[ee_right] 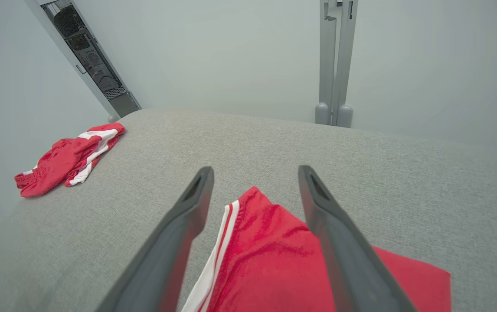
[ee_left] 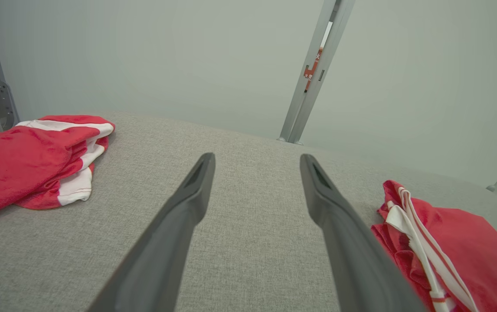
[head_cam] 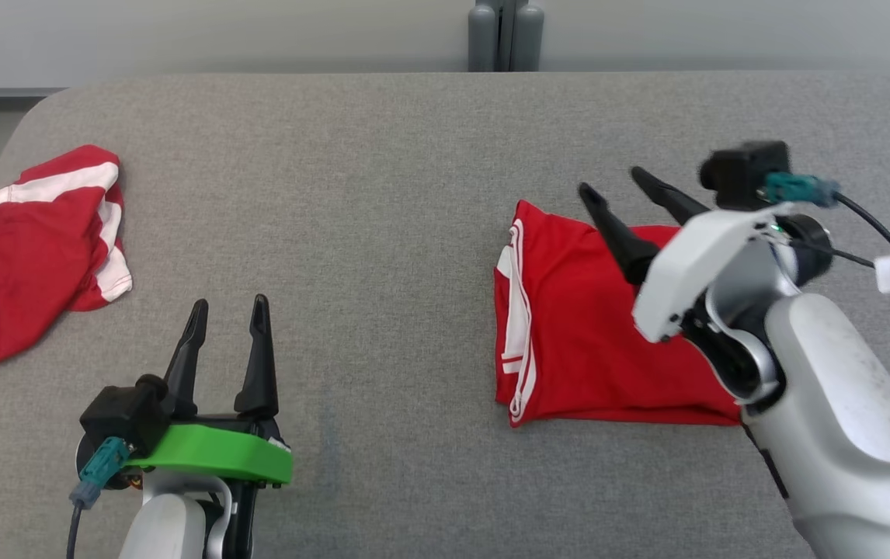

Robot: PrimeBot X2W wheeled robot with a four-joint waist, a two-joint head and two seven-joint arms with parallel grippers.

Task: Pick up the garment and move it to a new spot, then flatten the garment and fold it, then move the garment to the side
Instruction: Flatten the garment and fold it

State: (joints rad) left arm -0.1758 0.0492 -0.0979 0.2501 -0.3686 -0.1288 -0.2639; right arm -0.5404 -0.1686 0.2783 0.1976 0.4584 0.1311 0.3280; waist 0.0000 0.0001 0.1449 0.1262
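Grey tabletop (head_cam: 383, 155) bears the seemingly folded garment (head_cam: 569, 334); your left claw (head_cam: 230, 304) and right claw (head_cam: 610, 180) gape empty: grip and shift it aside next.

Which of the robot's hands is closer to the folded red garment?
Right. The right hand is over the folded garment, open; the left hand is off to its left, above the table.

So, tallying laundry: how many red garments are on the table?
2: a folded one on the table's right, a crumpled one at its left edge.
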